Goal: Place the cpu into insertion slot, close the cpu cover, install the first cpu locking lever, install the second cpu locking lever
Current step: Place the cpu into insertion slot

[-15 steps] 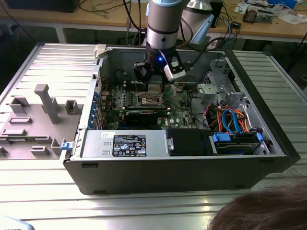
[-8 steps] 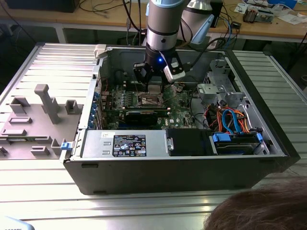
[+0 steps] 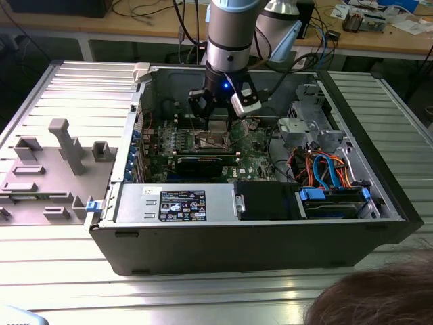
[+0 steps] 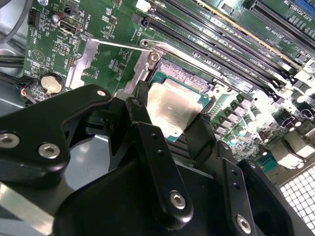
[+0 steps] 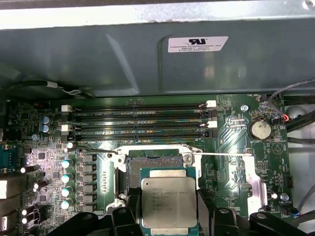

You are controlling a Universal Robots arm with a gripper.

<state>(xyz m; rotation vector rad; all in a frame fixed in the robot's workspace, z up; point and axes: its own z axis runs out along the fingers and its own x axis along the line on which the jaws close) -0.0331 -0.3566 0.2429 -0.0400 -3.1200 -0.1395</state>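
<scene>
End effector [image 4: 172, 115] pinches cpu [image 5: 169, 200] by opposite edges, metal face up, likely keeping chip level over pins. Insertion slot [image 5: 153, 164] uncovered, partly exposed beside chip. Exterior view: end effector at 12 o'clock from expansion card [image 3: 199, 162].

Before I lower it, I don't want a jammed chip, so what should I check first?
1. cpu clamped in gripper: ok.
2. slot uncovered: ok.
3. cover open, lying off the slot: ok.
4. lever off the slot: ok.
5. cpu squared up and level over the slot: cannot tell.
</scene>
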